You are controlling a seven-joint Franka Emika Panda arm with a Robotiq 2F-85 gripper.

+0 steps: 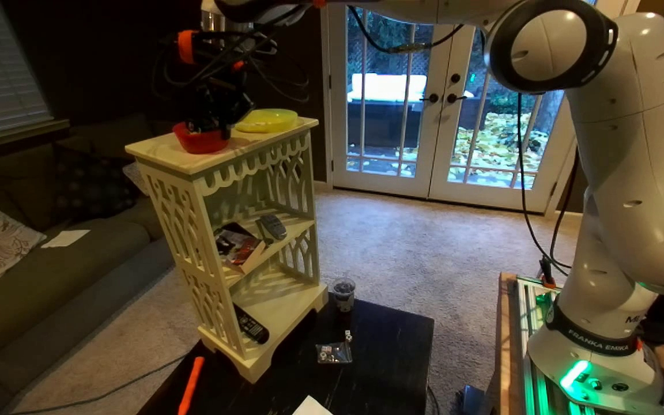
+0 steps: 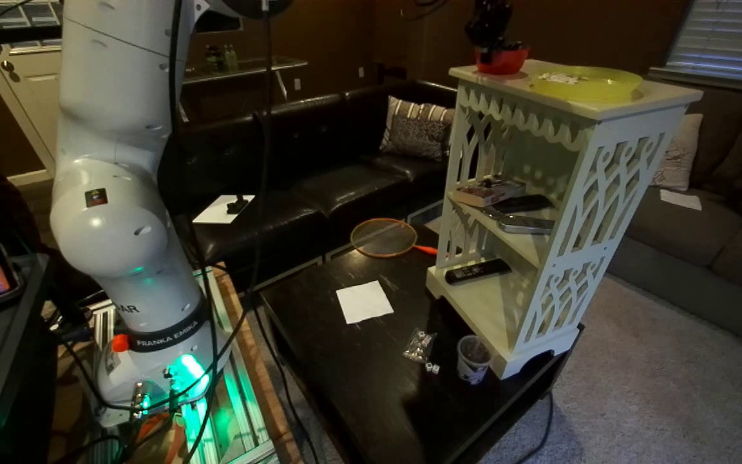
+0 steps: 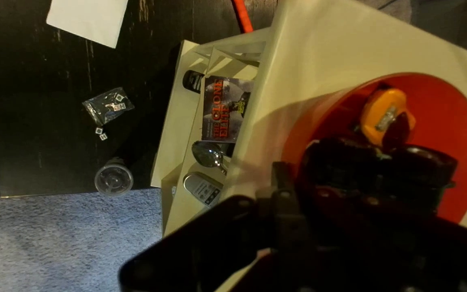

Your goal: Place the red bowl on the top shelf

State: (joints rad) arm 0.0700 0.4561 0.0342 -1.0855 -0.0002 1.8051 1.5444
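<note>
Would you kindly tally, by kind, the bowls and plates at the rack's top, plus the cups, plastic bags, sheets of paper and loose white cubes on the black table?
Red bowl: 1
Yellow-green plate: 1
Clear plastic cup: 1
Clear plastic bag: 1
White sheet of paper: 1
Loose white cubes, outside the bag: 2
Total: 7

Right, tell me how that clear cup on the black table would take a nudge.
The clear cup is probably light, going by its see-through wall. It narrows toward its base, so a push near the rim could well tip it. Its round side would then likely let it roll.
</note>
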